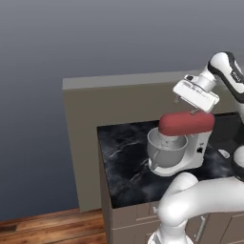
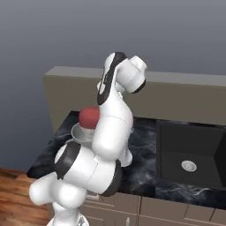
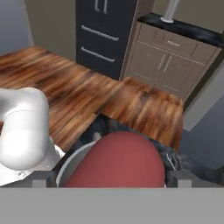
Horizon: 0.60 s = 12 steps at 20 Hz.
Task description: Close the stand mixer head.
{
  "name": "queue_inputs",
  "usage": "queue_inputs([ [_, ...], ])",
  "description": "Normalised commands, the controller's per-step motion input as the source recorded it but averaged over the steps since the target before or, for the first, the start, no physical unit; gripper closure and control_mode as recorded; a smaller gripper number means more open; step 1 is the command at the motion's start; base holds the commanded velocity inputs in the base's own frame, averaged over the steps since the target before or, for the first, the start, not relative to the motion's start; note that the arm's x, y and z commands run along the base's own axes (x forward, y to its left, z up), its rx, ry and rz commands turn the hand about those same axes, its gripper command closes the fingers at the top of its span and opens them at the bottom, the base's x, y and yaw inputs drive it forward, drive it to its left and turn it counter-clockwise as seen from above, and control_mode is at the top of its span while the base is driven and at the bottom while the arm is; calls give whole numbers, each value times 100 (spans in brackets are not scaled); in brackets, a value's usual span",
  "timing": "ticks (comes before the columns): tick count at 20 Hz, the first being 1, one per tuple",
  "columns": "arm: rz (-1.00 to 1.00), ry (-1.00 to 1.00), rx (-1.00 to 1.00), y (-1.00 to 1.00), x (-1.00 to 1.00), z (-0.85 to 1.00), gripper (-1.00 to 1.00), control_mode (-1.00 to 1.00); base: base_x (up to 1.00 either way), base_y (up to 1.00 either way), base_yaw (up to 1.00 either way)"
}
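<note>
The red stand mixer head (image 1: 186,123) lies roughly level over the silver-grey mixing bowl (image 1: 166,148), on its white mixer body (image 1: 198,150). My gripper (image 1: 194,112) hangs just above the rear half of the head, pointing down at it. In the hand view the rounded red stand mixer head (image 3: 118,162) sits close between the two fingertips (image 3: 41,180), which stand wide apart, so the gripper (image 3: 109,180) is open. Whether the fingers touch the head I cannot tell. From the right base view my own arm hides most of the mixer; a bit of red head (image 2: 88,117) and bowl rim (image 2: 78,131) show.
The mixer stands on a black marble counter (image 1: 124,162) backed by a low beige wall (image 1: 119,102). A dark sink (image 2: 190,154) is set in the counter right of the mixer. Wooden floor (image 1: 43,228) lies left of the counter. My elbow (image 1: 190,195) crosses the counter's front.
</note>
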Motion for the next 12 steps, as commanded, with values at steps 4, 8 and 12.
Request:
queue_inputs([
  [4,-6,-26,-35,54,-44,12,-100,-100,0,0,0],
  [8,-2,-7,-3,4,-23,0,-100,-100,0,0,0],
  [12,0,0,0,0,0,0,-100,-100,0,0,0],
])
